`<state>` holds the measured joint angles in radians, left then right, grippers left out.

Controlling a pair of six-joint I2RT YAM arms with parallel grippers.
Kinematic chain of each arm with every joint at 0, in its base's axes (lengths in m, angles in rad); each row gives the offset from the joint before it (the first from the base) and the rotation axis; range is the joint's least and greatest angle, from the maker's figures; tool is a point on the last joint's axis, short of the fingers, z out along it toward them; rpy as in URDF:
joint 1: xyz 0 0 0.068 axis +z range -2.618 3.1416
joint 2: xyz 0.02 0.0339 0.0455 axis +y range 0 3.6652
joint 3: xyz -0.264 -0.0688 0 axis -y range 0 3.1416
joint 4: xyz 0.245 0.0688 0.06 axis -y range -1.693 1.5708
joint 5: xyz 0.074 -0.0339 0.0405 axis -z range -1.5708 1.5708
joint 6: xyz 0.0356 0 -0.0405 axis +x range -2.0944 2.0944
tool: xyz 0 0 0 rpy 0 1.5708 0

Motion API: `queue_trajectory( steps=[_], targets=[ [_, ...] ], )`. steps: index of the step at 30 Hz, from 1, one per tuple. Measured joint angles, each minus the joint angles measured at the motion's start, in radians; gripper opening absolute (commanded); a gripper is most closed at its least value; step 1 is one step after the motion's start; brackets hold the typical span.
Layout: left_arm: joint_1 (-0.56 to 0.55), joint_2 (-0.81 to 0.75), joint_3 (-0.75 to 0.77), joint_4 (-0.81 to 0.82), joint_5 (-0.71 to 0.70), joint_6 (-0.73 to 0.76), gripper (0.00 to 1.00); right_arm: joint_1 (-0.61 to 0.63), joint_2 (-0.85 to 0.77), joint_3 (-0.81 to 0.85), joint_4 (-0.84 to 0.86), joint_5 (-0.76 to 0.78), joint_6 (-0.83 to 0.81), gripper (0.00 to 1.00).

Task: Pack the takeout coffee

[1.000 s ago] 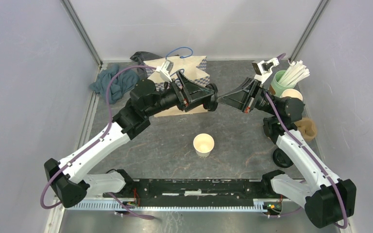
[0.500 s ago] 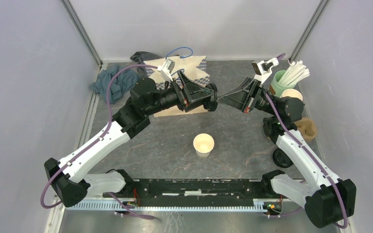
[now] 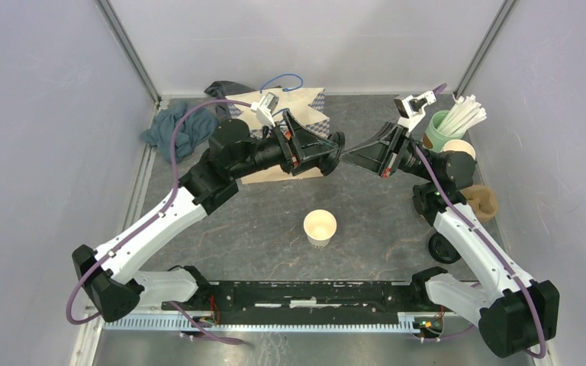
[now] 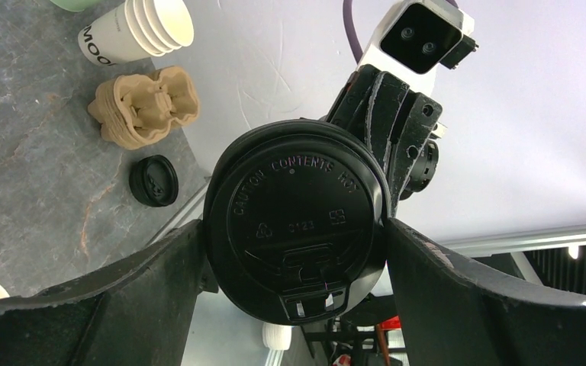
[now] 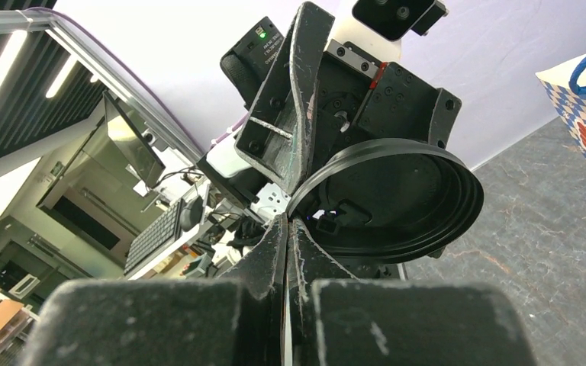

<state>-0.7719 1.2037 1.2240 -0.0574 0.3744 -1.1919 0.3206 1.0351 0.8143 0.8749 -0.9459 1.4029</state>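
Observation:
A black plastic lid [image 4: 297, 213] hangs in the air between both grippers, above the middle of the table. My right gripper [image 5: 288, 223] is shut, pinching the lid's rim [image 5: 397, 200]. My left gripper [image 4: 295, 232] faces it with its jaws wide around the lid, both fingers [image 4: 164, 274] against the rim. In the top view the two grippers [image 3: 341, 156] meet tip to tip. The takeout coffee's cream paper cup [image 3: 320, 227] stands lidless on the table in front of them.
A blue-checked paper bag [image 3: 299, 103] lies behind the left arm and a teal cloth [image 3: 177, 130] at the back left. At the right are a mint cup of straws [image 3: 452, 120], stacked cream cups [image 4: 139, 32], a cardboard carrier [image 4: 149, 103] and another black lid [image 4: 153, 181].
The left jaws have narrowed slightly onto the lid. The left arm has shifted a little. The right gripper stays shut on the rim.

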Motion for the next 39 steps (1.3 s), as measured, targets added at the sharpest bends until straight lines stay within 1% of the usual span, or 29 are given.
queue_trajectory(
  steps=[3, 8, 9, 12, 14, 15, 16, 17, 18, 19, 21, 23, 25, 28, 30, 34, 36, 39],
  targets=[
    [0.000, 0.000, 0.000, -0.002, -0.001, 0.000, 0.92, 0.000, 0.000, 0.000, -0.002, 0.000, -0.004, 0.00],
    [0.000, -0.005, 0.000, -0.013, -0.003, 0.000, 0.87, 0.000, 0.000, 0.000, -0.003, -0.001, -0.007, 0.01],
    [0.000, -0.006, 0.000, -0.016, -0.003, 0.000, 0.87, 0.000, 0.000, 0.000, -0.005, -0.001, -0.010, 0.07],
    [0.000, -0.009, 0.001, -0.025, -0.008, 0.009, 0.85, 0.000, 0.000, 0.001, -0.023, 0.000, -0.023, 0.37],
    [0.000, -0.009, 0.010, -0.058, -0.013, 0.029, 0.85, 0.000, -0.002, 0.006, -0.080, 0.001, -0.066, 0.53],
    [0.000, -0.009, 0.021, -0.092, -0.026, 0.045, 0.85, -0.002, -0.007, 0.018, -0.153, 0.000, -0.111, 0.62],
    [0.000, -0.009, 0.033, -0.125, -0.036, 0.060, 0.84, -0.008, -0.012, 0.040, -0.256, 0.004, -0.179, 0.72],
    [0.000, -0.009, 0.046, -0.153, -0.049, 0.074, 0.83, -0.016, -0.017, 0.077, -0.387, 0.016, -0.266, 0.79],
    [0.000, -0.009, 0.070, -0.208, -0.074, 0.097, 0.83, -0.025, -0.020, 0.143, -0.574, 0.055, -0.386, 0.80],
    [0.000, -0.008, 0.098, -0.260, -0.097, 0.122, 0.83, -0.032, -0.020, 0.196, -0.703, 0.096, -0.477, 0.81],
    [-0.006, -0.006, 0.151, -0.361, -0.152, 0.181, 0.83, -0.045, -0.022, 0.339, -1.021, 0.230, -0.718, 0.81],
    [-0.031, 0.002, 0.193, -0.444, -0.218, 0.245, 0.82, -0.049, -0.041, 0.410, -1.220, 0.346, -0.895, 0.81],
    [-0.077, 0.021, 0.211, -0.500, -0.282, 0.298, 0.82, -0.048, -0.078, 0.416, -1.360, 0.435, -1.015, 0.82],
    [-0.164, 0.079, 0.211, -0.570, -0.378, 0.361, 0.80, -0.048, -0.120, 0.403, -1.531, 0.538, -1.133, 0.82],
    [-0.221, 0.138, 0.210, -0.612, -0.455, 0.398, 0.80, -0.048, -0.138, 0.396, -1.608, 0.590, -1.184, 0.82],
    [-0.309, 0.238, 0.201, -0.681, -0.606, 0.457, 0.79, -0.048, -0.178, 0.370, -1.693, 0.650, -1.249, 0.83],
    [-0.344, 0.251, 0.180, -0.702, -0.673, 0.471, 0.79, -0.048, -0.200, 0.348, -1.722, 0.670, -1.270, 0.83],
    [-0.375, 0.251, 0.156, -0.721, -0.727, 0.478, 0.79, -0.048, -0.213, 0.327, -1.744, 0.686, -1.283, 0.83]
  ],
)
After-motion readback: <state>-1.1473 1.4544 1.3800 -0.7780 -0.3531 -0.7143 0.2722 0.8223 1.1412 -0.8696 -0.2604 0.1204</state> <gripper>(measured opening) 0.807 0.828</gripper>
